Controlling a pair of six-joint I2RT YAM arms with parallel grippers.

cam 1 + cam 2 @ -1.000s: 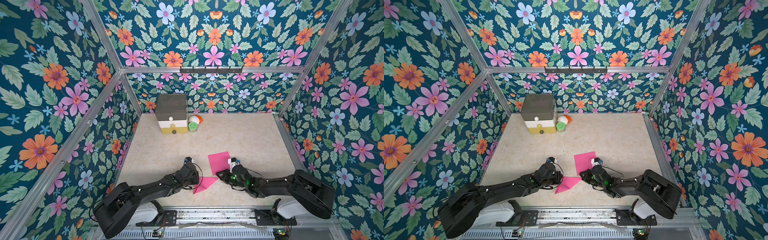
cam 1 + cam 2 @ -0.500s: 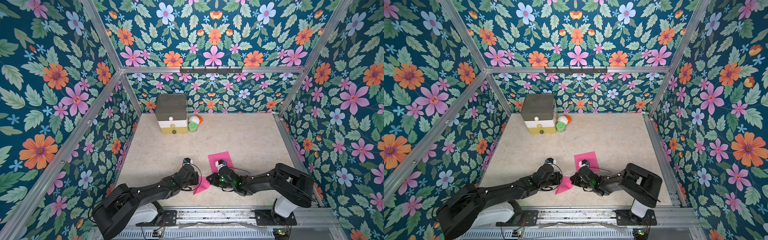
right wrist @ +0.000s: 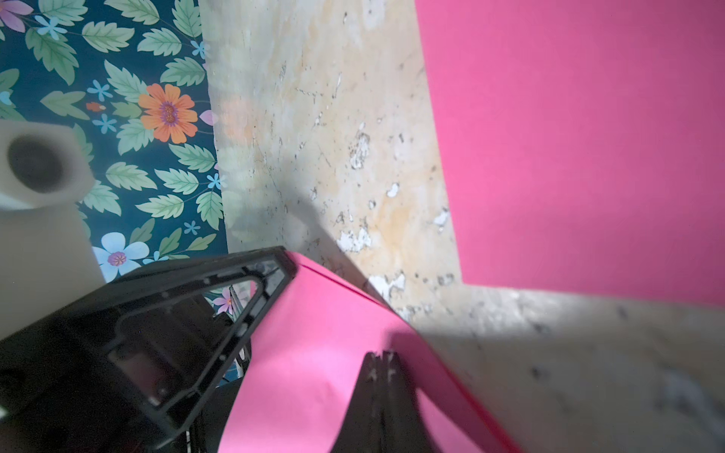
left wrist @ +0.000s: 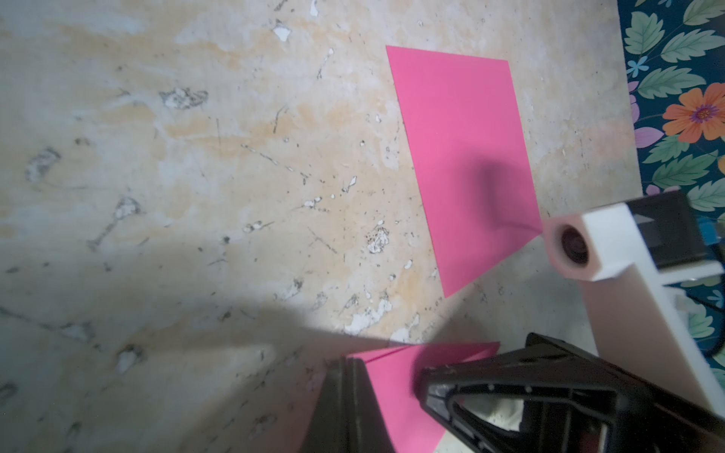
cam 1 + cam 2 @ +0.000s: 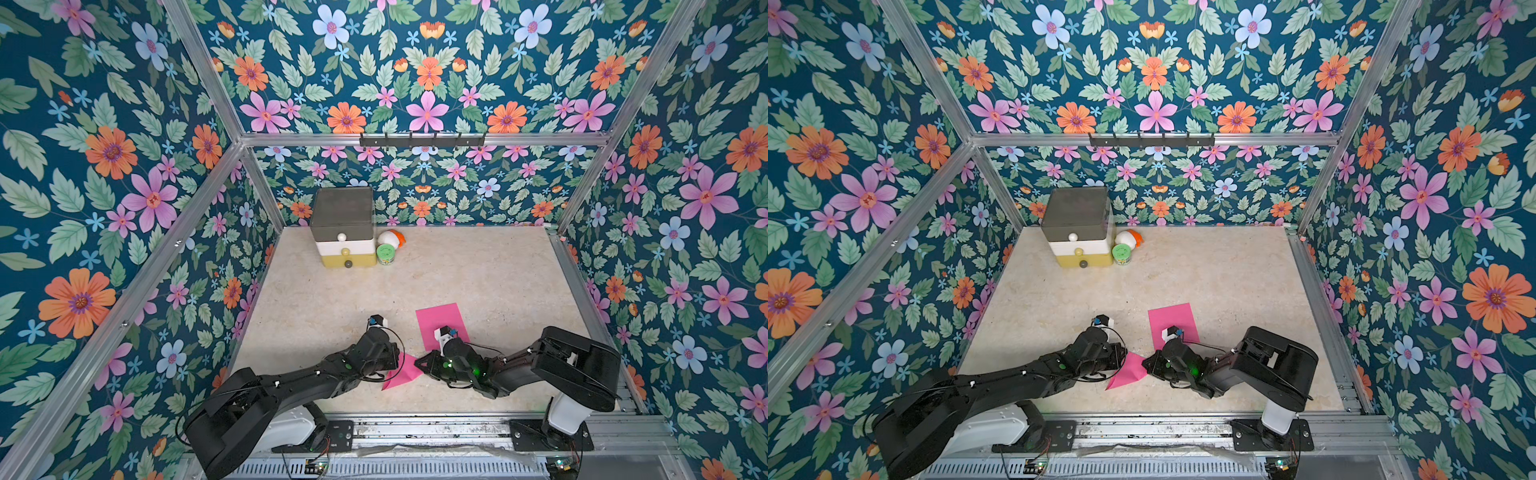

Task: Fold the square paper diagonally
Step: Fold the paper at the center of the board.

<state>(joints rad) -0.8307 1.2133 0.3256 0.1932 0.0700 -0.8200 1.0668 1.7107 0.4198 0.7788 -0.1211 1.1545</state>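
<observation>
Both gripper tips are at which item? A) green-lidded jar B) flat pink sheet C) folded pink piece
C: the left gripper and right gripper both sit at the folded pink piece near the table's front edge. The flat pink sheet lies apart, untouched.

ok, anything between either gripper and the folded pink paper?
Nothing visible. The left gripper and right gripper, both shut, sit at opposite sides of the folded pink paper with their tips at it. The flat pink sheet lies apart, farther back, and the drawer box stands by the back wall.
</observation>
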